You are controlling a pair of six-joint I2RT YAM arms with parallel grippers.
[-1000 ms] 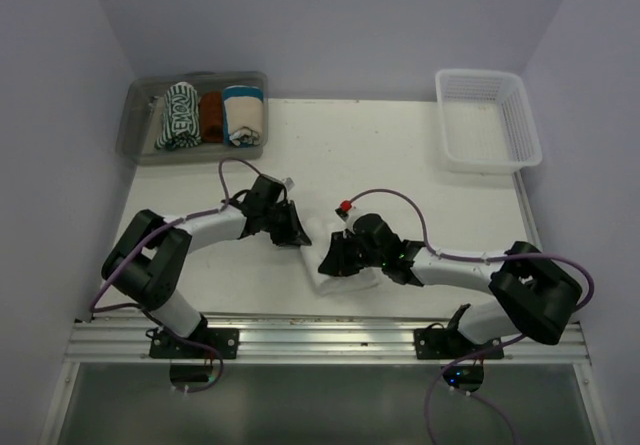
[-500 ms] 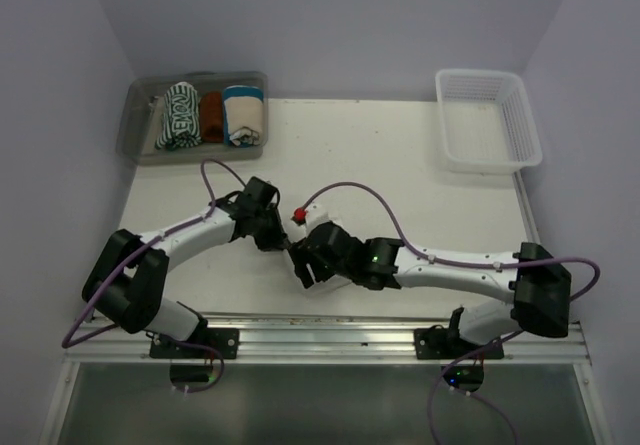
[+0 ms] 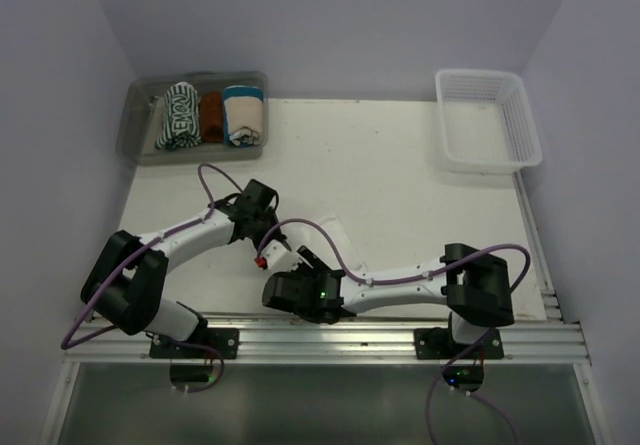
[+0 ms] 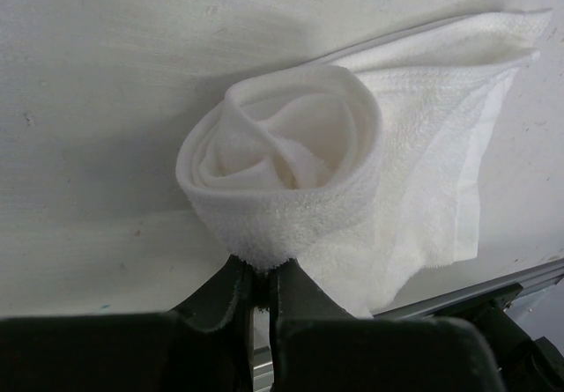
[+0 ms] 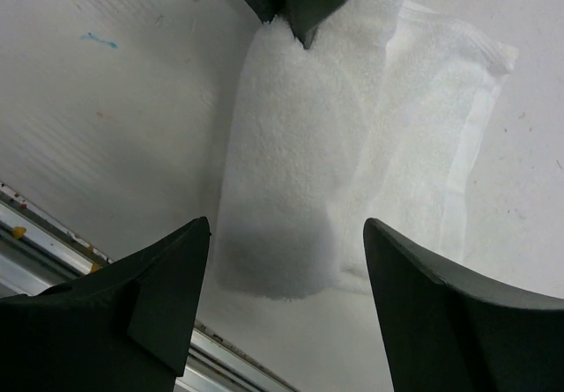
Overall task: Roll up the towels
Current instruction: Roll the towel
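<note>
From above, the white terry towel (image 3: 335,233) lies at lower middle and a striped roll (image 3: 180,115) at upper left reads "HOME"; in the left wrist view, the left gripper (image 4: 260,273) pinches the towel's soft spiral at the bottom; in the right wrist view, the right gripper (image 5: 286,225) gapes, grasping nothing.

Even soft light, mild shadows, wrist foregrounds blurred.

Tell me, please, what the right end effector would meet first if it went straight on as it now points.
Probably the rolled white towel, just ahead of the right end effector's open fingers; the left end effector pinches its far end.
</note>
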